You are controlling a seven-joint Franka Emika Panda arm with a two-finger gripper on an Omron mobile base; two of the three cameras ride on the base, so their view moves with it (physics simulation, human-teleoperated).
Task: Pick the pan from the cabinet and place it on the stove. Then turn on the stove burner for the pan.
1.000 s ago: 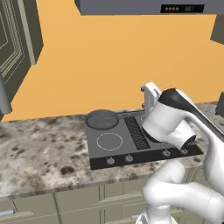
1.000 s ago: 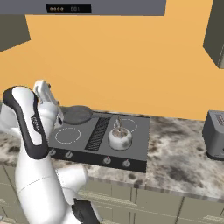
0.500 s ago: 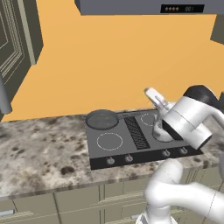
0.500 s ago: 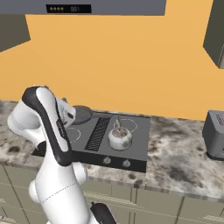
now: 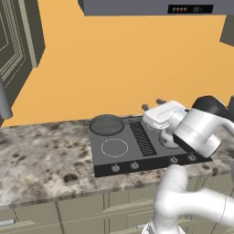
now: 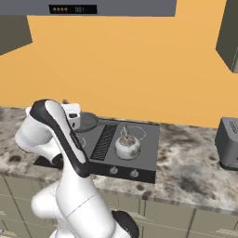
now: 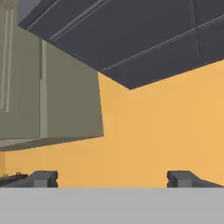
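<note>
With the pan [image 5: 106,124] sitting on the stove [image 5: 119,155], bring the released, empty fingers [image 5: 151,104] down squarely onto its burner's knob [image 5: 115,167]

A speckled grey-brown stone worktop [image 5: 41,155] spans the lower half of the left base frame, with grey-beige low drawers [image 5: 82,215] along its bottom edge. Behind it rises a plain orange wall [image 5: 114,64]. At the top edge hangs a dark range hood [image 5: 151,7] with a small lit panel. In the right base frame, a white kettle [image 6: 127,146] sits centre, and a grey toaster [image 6: 228,148] stands at the right edge.
</note>
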